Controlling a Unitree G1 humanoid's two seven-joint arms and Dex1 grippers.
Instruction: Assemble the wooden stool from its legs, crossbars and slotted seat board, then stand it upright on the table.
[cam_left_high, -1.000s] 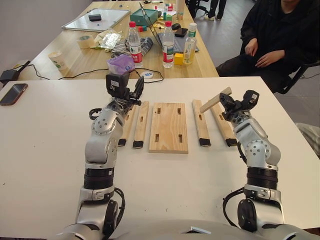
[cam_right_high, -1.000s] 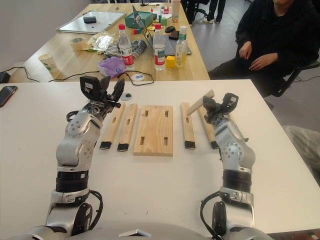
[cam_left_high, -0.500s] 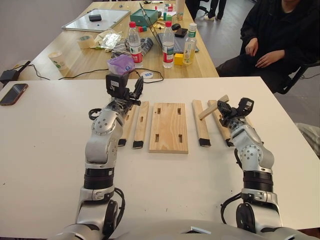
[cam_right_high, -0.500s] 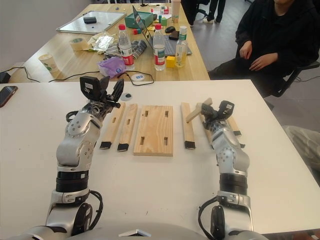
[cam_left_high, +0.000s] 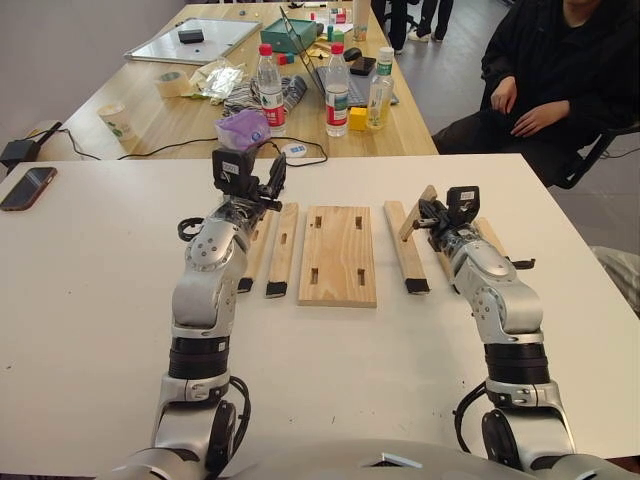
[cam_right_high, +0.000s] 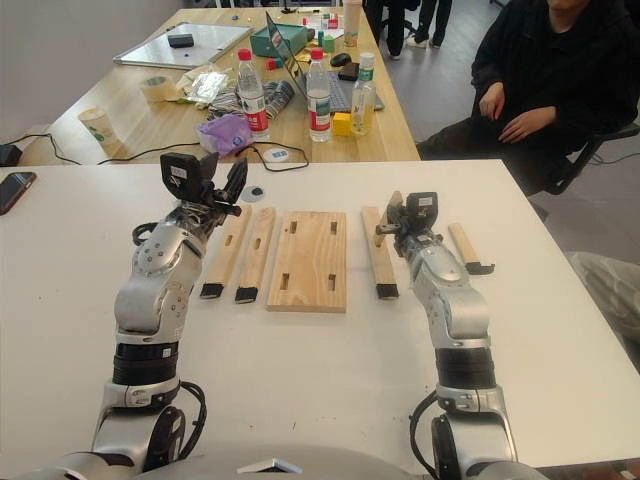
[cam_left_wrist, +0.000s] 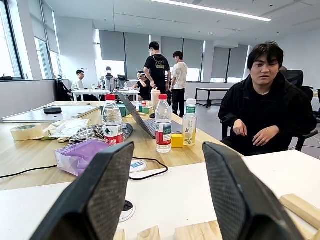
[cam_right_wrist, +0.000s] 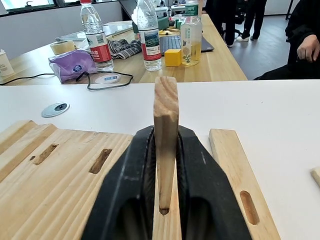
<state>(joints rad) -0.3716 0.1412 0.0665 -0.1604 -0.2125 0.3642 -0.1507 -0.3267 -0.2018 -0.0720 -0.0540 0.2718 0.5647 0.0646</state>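
Gripping a crossbar (cam_right_wrist: 165, 112): right gripper (cam_right_wrist: 165, 150) closed on it.
Crossbar's lower end hidden between the pads; left gripper (cam_left_wrist: 169, 192) partly open, holding nothing.

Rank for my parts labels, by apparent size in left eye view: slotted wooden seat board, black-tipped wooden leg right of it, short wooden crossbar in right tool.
Slotted wooden seat board
Black-tipped wooden leg
Short wooden crossbar, though tilted

Bright, even office light. Ceiling strips (cam_left_wrist: 210, 8) overhead; far window (cam_left_wrist: 111, 67) glares white. Table (cam_left_high: 90, 340) reads bright; shadows on it soft and faint. Left gripper (cam_left_wrist: 168, 147) dark against the room. Crossbar (cam_right_wrist: 165, 115) evenly lit; right gripper (cam_right_wrist: 165, 135) around it in shade.
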